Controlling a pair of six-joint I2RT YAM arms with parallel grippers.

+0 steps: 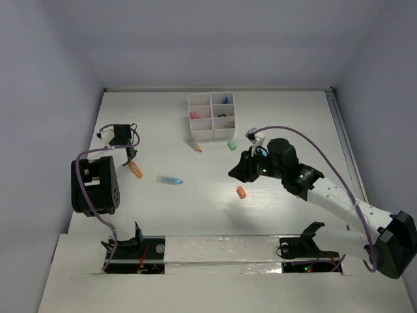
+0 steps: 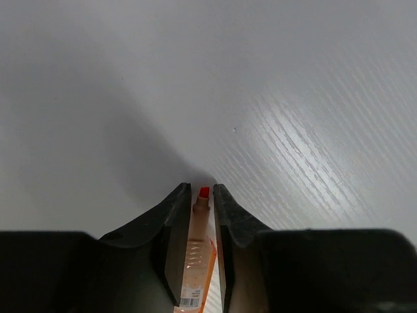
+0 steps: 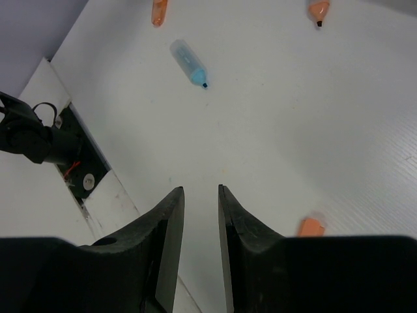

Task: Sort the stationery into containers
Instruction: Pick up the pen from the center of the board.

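Nearest the bases, an orange eraser bit (image 1: pixel 241 192) lies loose on the table (image 1: pixel 293 124). The right gripper (image 3: pixel 201 190) hangs just beyond it, fingers set narrow with nothing between them. Leftward a light-blue marker (image 1: pixel 171 180) lies on its side. Farther left, the left gripper (image 2: pixel 202 188) is down at the table with its fingers close on either side of an orange marker (image 2: pixel 197 254). I cannot tell whether they pinch it yet. This looks like the pick-up step, and the next move calls for a firm squeeze, a lift and a carry to the white organiser box (image 1: pixel 212 135) at the far side. A barcode sticker sits on the marker's barrel, its print too small to read.
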